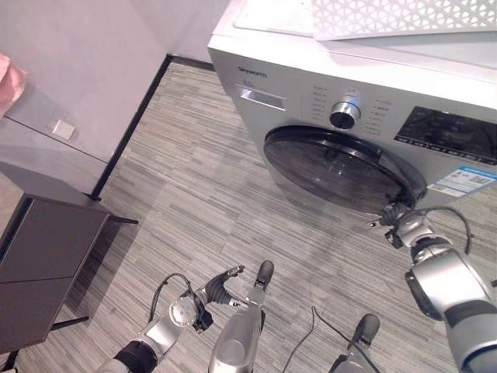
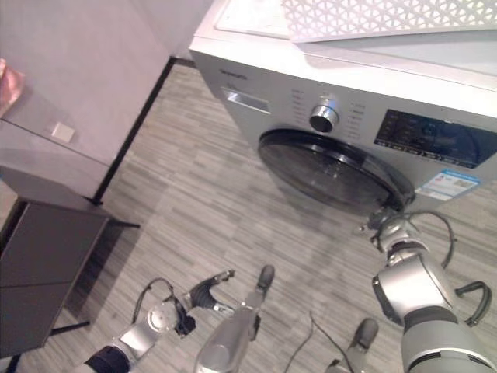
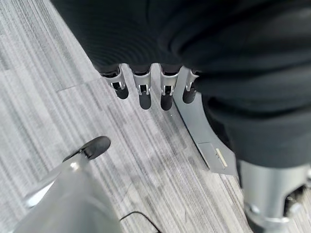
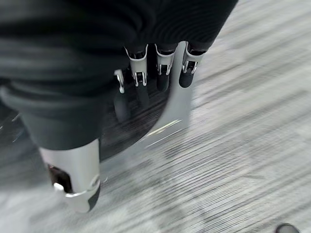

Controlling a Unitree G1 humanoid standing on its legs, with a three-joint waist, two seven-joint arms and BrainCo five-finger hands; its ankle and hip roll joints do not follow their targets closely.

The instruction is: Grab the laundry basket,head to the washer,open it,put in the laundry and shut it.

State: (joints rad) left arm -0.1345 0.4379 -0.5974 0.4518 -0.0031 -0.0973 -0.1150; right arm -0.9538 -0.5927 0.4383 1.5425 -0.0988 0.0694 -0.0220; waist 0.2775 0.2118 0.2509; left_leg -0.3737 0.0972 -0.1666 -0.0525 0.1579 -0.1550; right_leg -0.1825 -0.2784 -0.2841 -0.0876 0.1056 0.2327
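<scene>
- Left eye view: one silver front-loading washer (image 1: 326,101) stands at about 1 o'clock, its round dark glass door (image 1: 338,169) shut flush against the front.
- One white perforated laundry basket (image 1: 404,15) sits on top of the washer at about 1 o'clock, well apart from both hands.
- Right hand (image 1: 400,221) reaches the door's rim at about 4 o'clock of the glass; in its wrist view the fingers (image 4: 163,73) hang nearly straight, loosely apart, holding nothing.
- Left hand (image 1: 221,289) hovers low at 7 o'clock over the grey striped floor (image 1: 194,194), fingers (image 3: 143,92) relaxed, empty.
- One dark low cabinet (image 1: 39,264) stands at 9 o'clock.
</scene>
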